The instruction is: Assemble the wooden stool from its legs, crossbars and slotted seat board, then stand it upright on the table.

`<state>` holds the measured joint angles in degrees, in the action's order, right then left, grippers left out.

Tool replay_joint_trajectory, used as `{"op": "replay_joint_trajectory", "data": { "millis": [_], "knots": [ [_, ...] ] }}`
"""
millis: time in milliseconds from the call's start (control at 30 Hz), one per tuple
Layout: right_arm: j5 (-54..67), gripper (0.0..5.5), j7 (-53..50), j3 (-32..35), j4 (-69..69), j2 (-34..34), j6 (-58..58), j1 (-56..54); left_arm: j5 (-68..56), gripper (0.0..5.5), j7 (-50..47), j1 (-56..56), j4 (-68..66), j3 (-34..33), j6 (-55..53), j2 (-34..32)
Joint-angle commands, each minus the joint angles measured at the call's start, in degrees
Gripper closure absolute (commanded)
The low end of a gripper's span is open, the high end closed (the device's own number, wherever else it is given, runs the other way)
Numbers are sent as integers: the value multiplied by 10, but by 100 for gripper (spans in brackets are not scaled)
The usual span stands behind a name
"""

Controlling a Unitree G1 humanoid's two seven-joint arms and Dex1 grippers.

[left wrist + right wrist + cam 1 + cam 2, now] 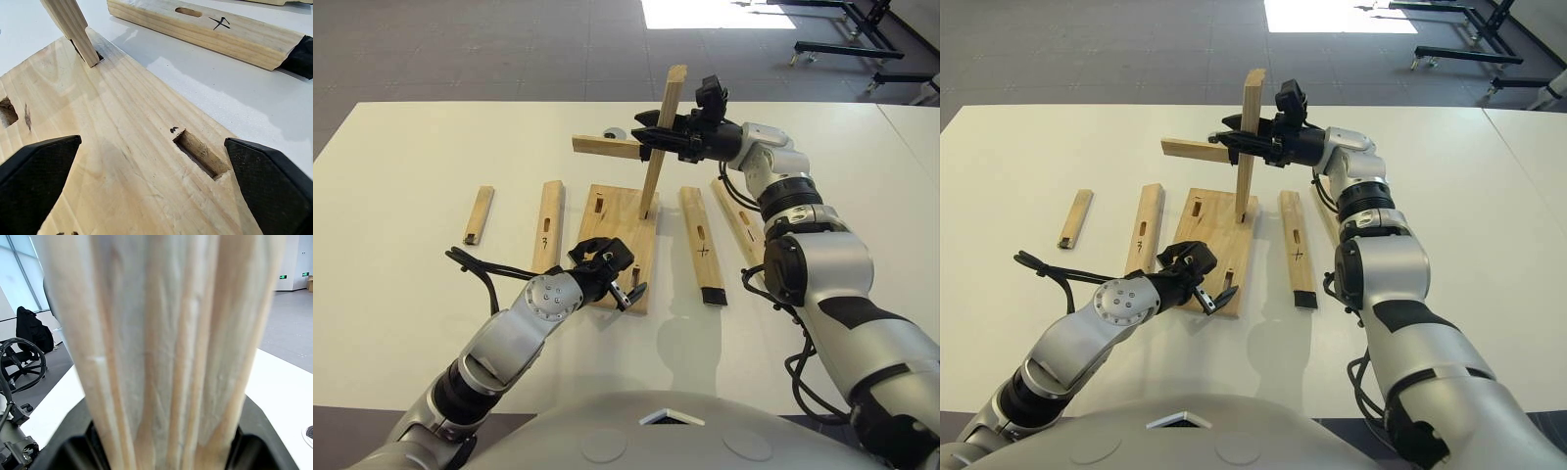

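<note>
1. Pale softwood all round: I judge the pieces stiff, light and dry enough to grip well, though the seat board (607,230) could skate on the smooth table (411,147).
2. Right gripper (651,137) is clamped on the upright leg (670,98), just where a crossbar (602,146) juts from it. The leg's foot is at the board's far slot (90,56), not yet in it.
3. Held that high, the leg is a long lever. I'd press straight down, since any tilt may jam the joint.
4. Left gripper (620,280) hovers spread-fingered over the board's near edge, straddling an empty slot (200,152) and grasping nothing.
5. One spare leg (548,225) and a marked leg (702,245) lie flat on either side of the board.
</note>
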<state>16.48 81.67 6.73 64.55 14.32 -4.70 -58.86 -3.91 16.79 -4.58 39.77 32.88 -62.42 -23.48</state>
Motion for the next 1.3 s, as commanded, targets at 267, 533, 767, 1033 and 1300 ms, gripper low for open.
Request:
{"op": "replay_joint_trajectory", "data": {
  "millis": [267,533,767,1033,1300],
  "knots": [
    [-7,343,5,0,-2,5,3,-12,3,10,-3,8,5,0,-2,-3],
    [-13,343,4,-2,5,9,3,-20,3,10,-5,12,6,0,-2,-4],
    [-11,343,4,3,6,10,-1,-25,3,10,-7,15,9,0,-5,-3],
    [-7,343,-9,9,6,5,16,4,-3,10,9,6,8,2,-1,-17],
    [6,343,-18,25,-17,0,20,38,-10,10,44,-5,9,3,6,-46]
  ]
}}
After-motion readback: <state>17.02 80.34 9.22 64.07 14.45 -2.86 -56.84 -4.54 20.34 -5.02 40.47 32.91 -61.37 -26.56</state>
